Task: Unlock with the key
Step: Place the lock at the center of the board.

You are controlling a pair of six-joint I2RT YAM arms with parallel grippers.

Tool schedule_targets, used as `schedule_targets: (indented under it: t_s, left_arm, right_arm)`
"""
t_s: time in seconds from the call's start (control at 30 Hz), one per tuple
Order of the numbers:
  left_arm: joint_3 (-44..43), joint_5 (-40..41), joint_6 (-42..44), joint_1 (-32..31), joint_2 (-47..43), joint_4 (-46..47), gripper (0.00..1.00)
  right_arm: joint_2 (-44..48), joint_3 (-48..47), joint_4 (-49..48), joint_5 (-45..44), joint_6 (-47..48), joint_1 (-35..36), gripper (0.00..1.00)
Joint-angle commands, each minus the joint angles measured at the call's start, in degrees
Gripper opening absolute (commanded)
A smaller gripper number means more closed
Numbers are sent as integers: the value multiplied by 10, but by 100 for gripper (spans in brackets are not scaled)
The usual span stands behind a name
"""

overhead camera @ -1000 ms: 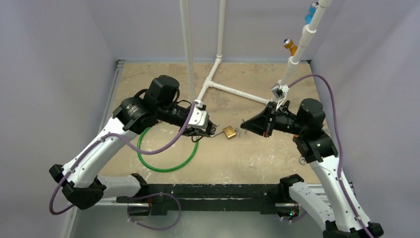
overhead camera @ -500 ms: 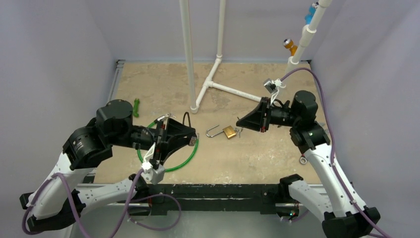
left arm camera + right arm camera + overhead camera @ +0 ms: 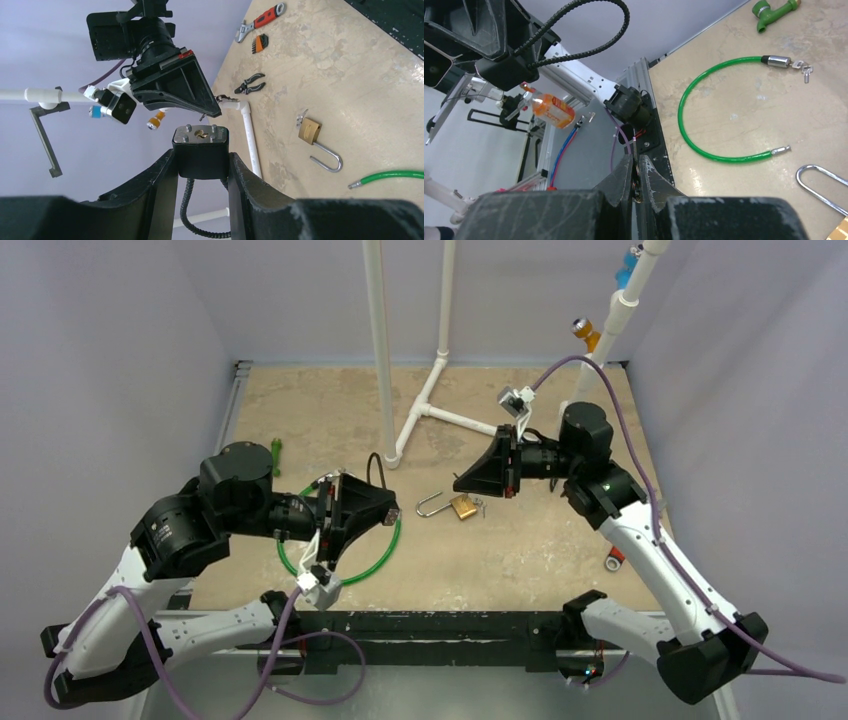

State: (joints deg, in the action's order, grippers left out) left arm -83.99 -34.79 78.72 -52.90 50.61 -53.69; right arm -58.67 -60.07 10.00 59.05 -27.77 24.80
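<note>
**Two arms, three locks, one key held in the air**

The left gripper (image 3: 201, 159) stands partly open. Its two fingers clamp the body of one black cable lock (image 3: 200, 144), which is held above the table (image 3: 520, 560). The keyhole face of the lock is turned toward the other arm, and its black cable makes one loop.

The right gripper (image 3: 636, 167) is closed tight on one thin metal key (image 3: 635, 150). The key points toward the black lock. In the top view there is a clear gap between the two grippers, so the key is not in the keyhole.

On the table I count two more locks. One brass padlock (image 3: 462, 506) lies between the grippers with its shackle open. One green cable lock (image 3: 385, 552) lies in an open curve under the left gripper, with small keys at its metal end.

One green fitting (image 3: 273, 455) lies near the left edge. One white pipe frame (image 3: 440, 415) stands at the back. The left wrist view shows three hand tools: one red-handled wrench (image 3: 262, 20), one small orange-and-black tool (image 3: 258, 42) and one pair of pliers (image 3: 250, 84).
</note>
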Motion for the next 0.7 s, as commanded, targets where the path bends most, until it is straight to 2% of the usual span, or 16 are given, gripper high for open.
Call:
schedule_targets:
  t_s: [0.0,0.1,0.27,0.37,0.5,0.6,0.67]
  left_arm:
    - [3,30,35,-2,-5,39,0]
    - [31,68,85,-2,-14,60,0]
    - [115,143,144,-4,-35,159,0]
    - [177,173,142,-5,-37,139,0]
    - [283,145,40,-5,-48,93,0]
    - [332,114,-76,-5,-14,90,0]
    - [352,103,-121,-7,34,93,0]
  right_arm:
    - [-13,-44,3,-8,28,5,0]
    - [-24,-54,3,6,28,5,0]
    - [-30,-57,-1,0,23,10,0]
    - [-23,-61,14,-31,24,9,0]
    - [-10,-50,24,-47,35,10,0]
    - [8,-32,24,-65,34,9,0]
    - [22,-22,23,-76,27,9,0]
